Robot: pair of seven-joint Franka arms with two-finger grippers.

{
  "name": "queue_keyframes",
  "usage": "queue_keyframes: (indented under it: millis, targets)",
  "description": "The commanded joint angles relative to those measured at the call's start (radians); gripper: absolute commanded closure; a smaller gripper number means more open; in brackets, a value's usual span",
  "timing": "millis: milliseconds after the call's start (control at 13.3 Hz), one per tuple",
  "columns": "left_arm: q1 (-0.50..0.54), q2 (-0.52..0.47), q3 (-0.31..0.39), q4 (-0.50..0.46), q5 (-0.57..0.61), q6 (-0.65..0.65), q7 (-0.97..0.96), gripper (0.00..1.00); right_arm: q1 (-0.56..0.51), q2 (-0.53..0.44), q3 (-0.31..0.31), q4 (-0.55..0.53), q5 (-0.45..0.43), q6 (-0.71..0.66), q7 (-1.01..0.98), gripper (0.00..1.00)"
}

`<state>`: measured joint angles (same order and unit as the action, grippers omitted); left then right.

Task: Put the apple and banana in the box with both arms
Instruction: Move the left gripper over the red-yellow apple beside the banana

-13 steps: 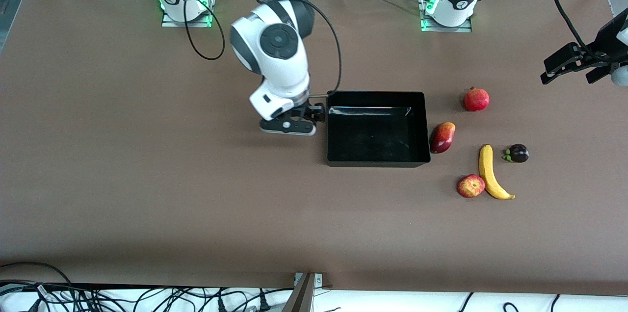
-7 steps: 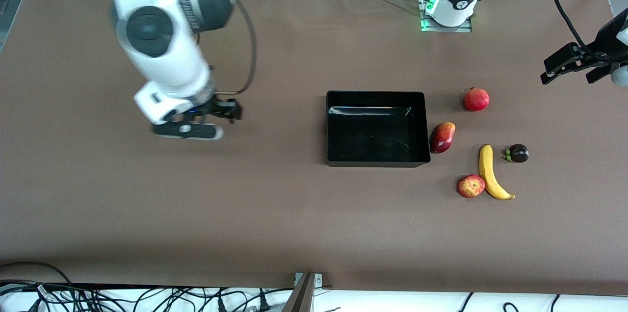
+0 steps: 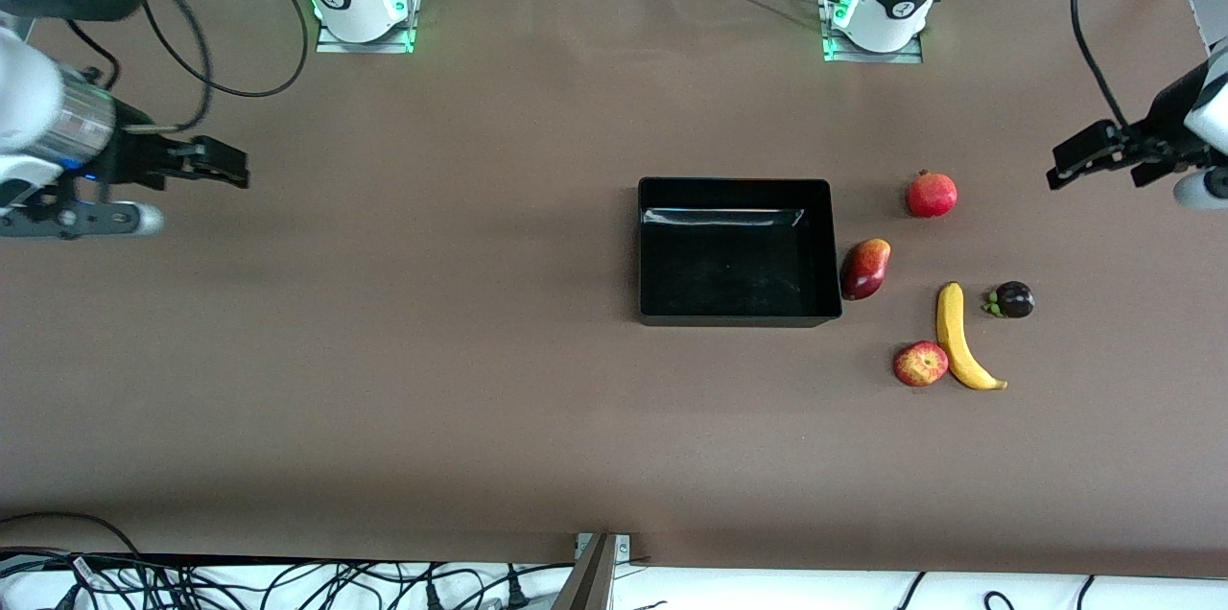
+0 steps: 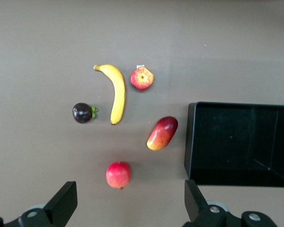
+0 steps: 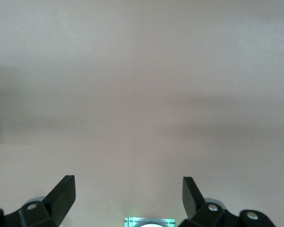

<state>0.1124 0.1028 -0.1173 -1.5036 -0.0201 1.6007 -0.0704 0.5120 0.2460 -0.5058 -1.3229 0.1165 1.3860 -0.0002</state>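
I see a red, yellow-streaked apple [image 3: 921, 363] beside a curved yellow banana [image 3: 961, 338], near the empty glossy black box [image 3: 737, 191]. My left gripper [image 3: 1094, 154] and right gripper [image 3: 206, 164] hang over opposite table ends, jaws apart.

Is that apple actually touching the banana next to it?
Apart. The left wrist view shows a strip of bare table between the apple and the banana; in the front view they sit too close to tell.

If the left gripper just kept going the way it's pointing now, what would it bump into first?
Probably the bare table. The left gripper, open, looks straight down, and the pomegranate lies closest to its line between the fingers, so that fruit might be met first; depth is hard to judge.
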Motion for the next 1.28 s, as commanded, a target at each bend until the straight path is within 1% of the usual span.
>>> queue_keyframes:
  millis: [0,75,151,226,301,376,452,527,753,903,1054,1204]
  targets:
    - [-0.005,0.085,0.005,0.006,-0.011,0.089,0.009,0.00,-0.120,-0.077,0.089,-0.064,-0.052,0.005,-0.021,0.00]
    - [-0.007,0.122,0.005,0.006,-0.011,0.131,0.006,0.00,-0.216,-0.114,0.207,-0.102,-0.098,0.025,-0.020,0.00]
    - [-0.007,0.155,0.005,0.006,-0.011,0.177,0.006,0.00,-0.315,-0.164,0.307,-0.186,-0.125,0.078,-0.020,0.00]
    - [-0.005,0.185,0.005,0.005,-0.009,0.214,0.008,0.00,-0.384,-0.230,0.370,-0.293,-0.130,0.158,-0.020,0.00]
    - [-0.005,0.219,0.007,0.003,-0.009,0.247,0.008,0.00,-0.445,-0.288,0.404,-0.402,-0.130,0.239,-0.023,0.00]
    - [-0.002,0.242,0.008,0.002,-0.009,0.272,0.009,0.00,-0.492,-0.313,0.446,-0.464,-0.130,0.283,-0.039,0.00]
    - [-0.002,0.257,0.018,0.003,-0.009,0.289,0.017,0.00,-0.544,-0.317,0.479,-0.455,-0.129,0.281,-0.059,0.00]
    - [-0.002,0.274,0.019,0.005,-0.008,0.303,0.018,0.00,-0.570,-0.317,0.504,-0.446,-0.130,0.277,-0.064,0.00]
    - [-0.002,0.328,0.022,0.005,-0.008,0.367,0.021,0.00,-0.587,-0.304,0.506,-0.403,-0.146,0.165,-0.061,0.00]
    - [-0.002,0.379,0.025,-0.001,0.005,0.444,0.020,0.00,-0.573,-0.272,0.488,-0.357,-0.143,0.147,-0.064,0.00]
    - [-0.004,0.428,0.028,-0.004,0.052,0.505,0.012,0.00,-0.561,-0.242,0.468,-0.320,-0.140,0.146,-0.066,0.00]
    - [-0.002,0.484,0.028,-0.004,0.051,0.570,-0.005,0.00,-0.563,-0.241,0.452,-0.302,-0.140,0.177,-0.057,0.00]
